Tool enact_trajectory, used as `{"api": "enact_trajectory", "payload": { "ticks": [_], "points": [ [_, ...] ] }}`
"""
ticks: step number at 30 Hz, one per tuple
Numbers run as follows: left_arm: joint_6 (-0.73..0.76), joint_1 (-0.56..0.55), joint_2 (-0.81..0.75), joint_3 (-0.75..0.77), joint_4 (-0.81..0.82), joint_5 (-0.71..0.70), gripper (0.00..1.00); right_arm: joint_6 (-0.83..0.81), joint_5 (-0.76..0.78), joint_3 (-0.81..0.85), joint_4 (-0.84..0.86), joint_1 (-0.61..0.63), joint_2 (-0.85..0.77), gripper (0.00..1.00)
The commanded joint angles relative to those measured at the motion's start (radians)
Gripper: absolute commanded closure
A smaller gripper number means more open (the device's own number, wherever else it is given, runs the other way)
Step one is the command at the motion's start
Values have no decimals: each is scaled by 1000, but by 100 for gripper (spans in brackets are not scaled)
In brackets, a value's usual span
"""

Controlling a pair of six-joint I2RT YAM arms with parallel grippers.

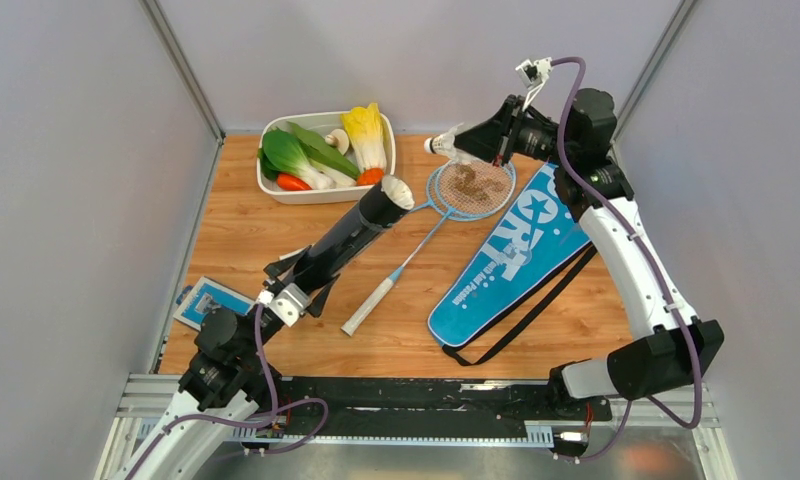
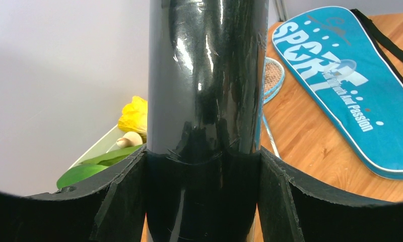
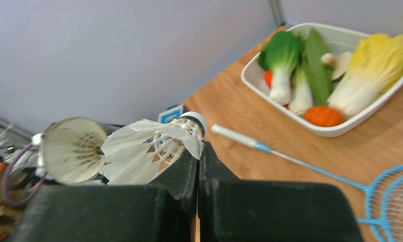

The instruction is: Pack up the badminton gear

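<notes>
My left gripper (image 1: 301, 280) is shut on the lower part of the long black tube (image 1: 351, 238), which is tilted up toward the far right; the tube fills the left wrist view (image 2: 207, 91). A white shuttlecock (image 1: 398, 190) sits in the tube's open mouth (image 3: 73, 148). My right gripper (image 1: 461, 148) is shut on another white feather shuttlecock (image 3: 149, 146) by its feathers, held above the table to the right of the tube's mouth. A light-blue racket (image 1: 471, 188) lies on the table with its white handle (image 1: 366, 310) toward me. The blue "SPORT" cover (image 1: 506, 255) lies to its right.
A white tray (image 1: 276, 190) of toy vegetables stands at the far left of the table. A small blue-and-white card (image 1: 211, 300) lies at the left edge near my left arm. The cover's black strap (image 1: 536, 310) trails toward the front edge. Grey walls enclose the table.
</notes>
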Motion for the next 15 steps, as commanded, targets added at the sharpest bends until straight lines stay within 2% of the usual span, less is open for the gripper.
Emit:
{"api": "enact_trajectory", "payload": {
  "ticks": [1, 6, 15],
  "points": [
    [40, -1, 3, -4, 64, 56, 61, 137, -224, -53, 75, -5, -97, 100],
    [52, -1, 4, -6, 58, 66, 62, 239, -295, -161, 166, -3, -168, 100],
    [73, -2, 9, -18, 56, 120, 63, 261, -308, -251, 184, 37, -245, 100]
  ]
}}
